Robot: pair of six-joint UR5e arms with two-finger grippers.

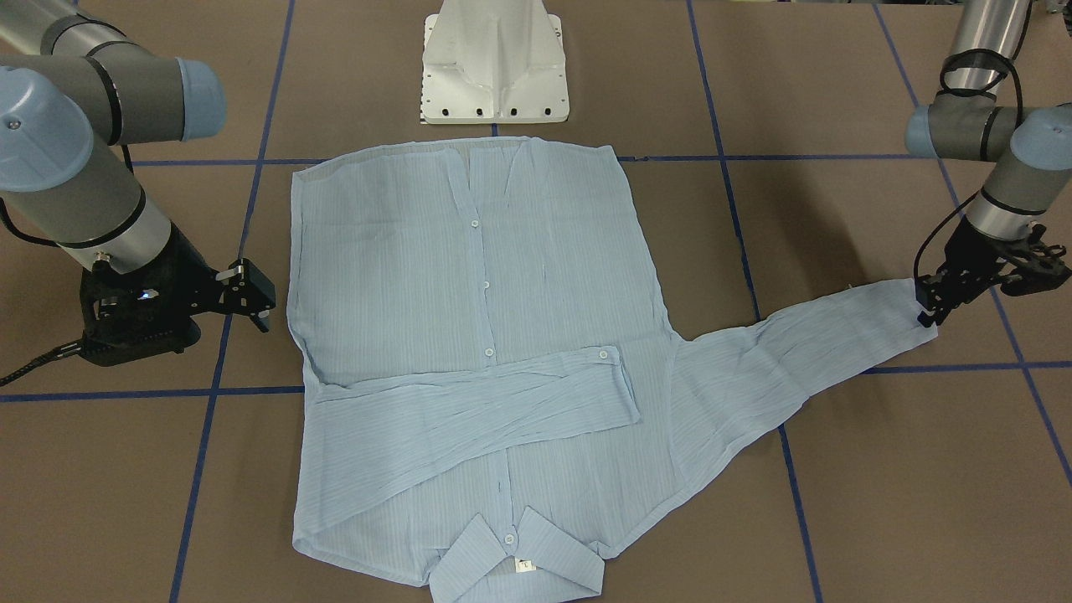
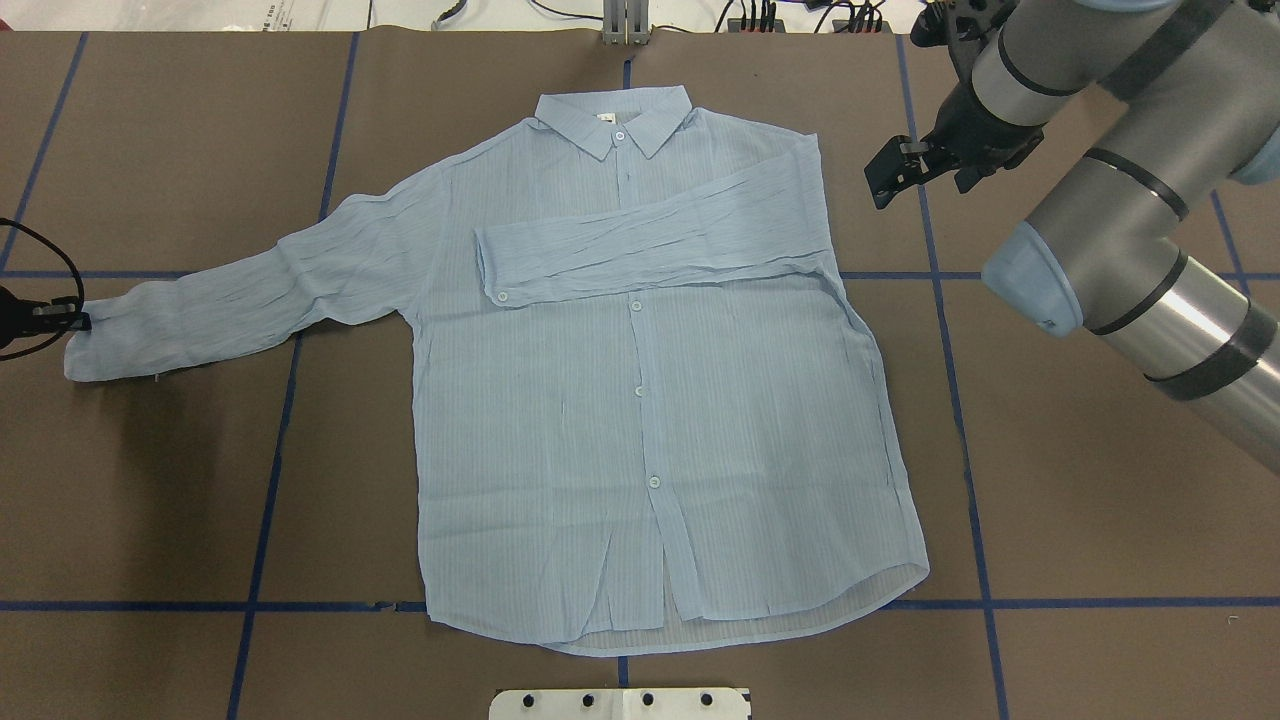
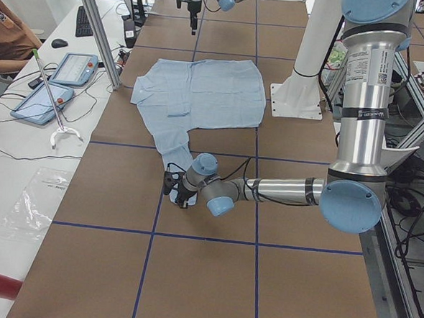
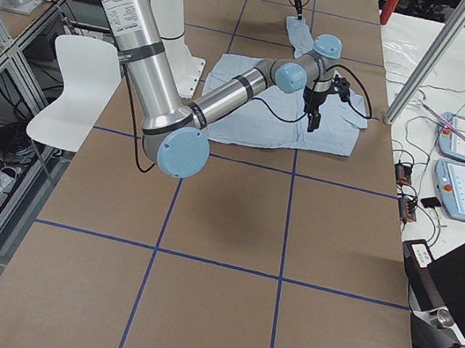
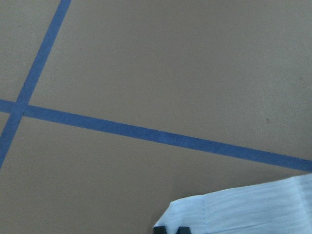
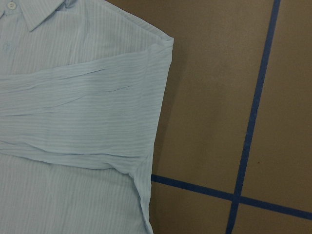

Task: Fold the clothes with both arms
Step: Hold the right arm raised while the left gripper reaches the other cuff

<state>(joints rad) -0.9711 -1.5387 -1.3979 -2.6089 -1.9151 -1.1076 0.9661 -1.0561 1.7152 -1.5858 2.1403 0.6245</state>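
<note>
Left gripper (image 1: 928, 308) fingers pinch the shirt (image 1: 469, 276) cuff on the table's (image 1: 879, 502) left side; sleeve should fold across next. Right gripper (image 1: 255, 297) fingers spread, empty.

Left pincer (image 1: 928, 308) at shirt (image 1: 469, 276) cuff (image 1: 896, 311), on table (image 1: 879, 469)

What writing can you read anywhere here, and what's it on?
Nothing reads clearly.
The neck label on the shirt: dark mark, too small to read.
The left-arm sticker: print too blurred.
The right-arm sticker: print too blurred.
</note>
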